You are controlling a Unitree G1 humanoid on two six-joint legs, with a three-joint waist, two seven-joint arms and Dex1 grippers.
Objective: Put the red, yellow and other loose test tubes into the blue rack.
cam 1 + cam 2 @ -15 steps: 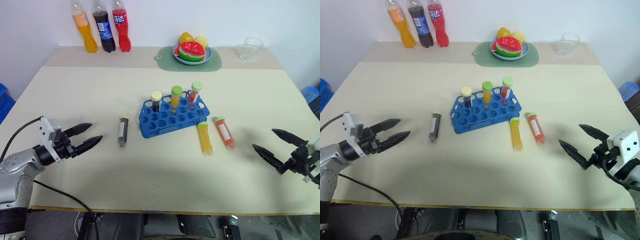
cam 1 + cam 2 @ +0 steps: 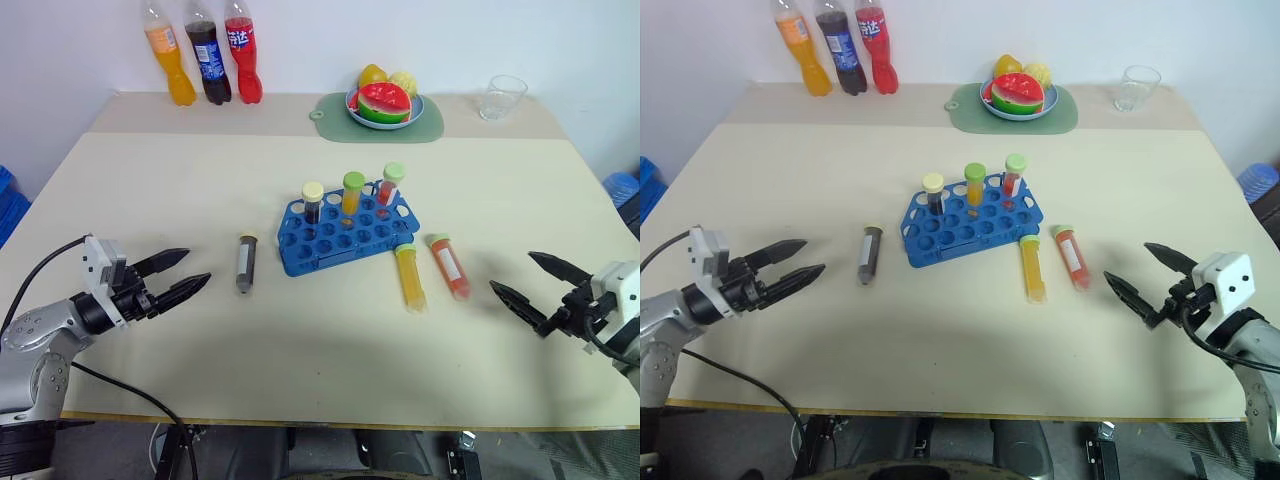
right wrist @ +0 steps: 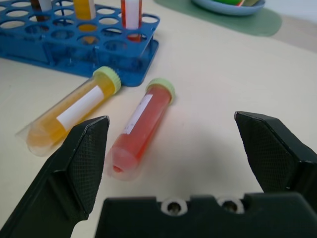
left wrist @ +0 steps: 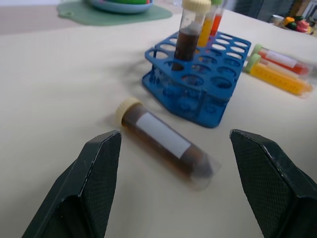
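So over on my left side, my left gripper (image 2: 183, 274) is hovering low over the table (image 2: 200, 180) with its two black fingers spread wide, nothing between them, pointing toward the middle of the table. Just past those fingertips lies the dark grey-brown tube (image 2: 245, 263), flat on its side with the tan cap at the far end, a little to the left of the blue rack (image 2: 345, 235) and not touching it. The rack sits around the center of the table and already has three capped tubes standing upright along its back row: a dark one with a pale yellow cap, an orange-yellow one with a green cap, and a red one with a light green cap. Right by the rack's near right corner the yellow tube (image 2: 410, 277) is lying down, its cap end close to the rack, can't quite tell if it's touching. Just beside it on the right is the orange-red tube (image 2: 449, 265) with the white label, also lying flat, roughly parallel. Further right, my right gripper (image 2: 538, 287) hangs near the table edge, fingers wide apart and empty, aimed at those two tubes. Along the back: three soda bottles (image 2: 205, 55) on the left, a fruit plate (image 2: 415, 110) on a green mat (image 2: 335, 115), and a clear cup (image 2: 501, 96).
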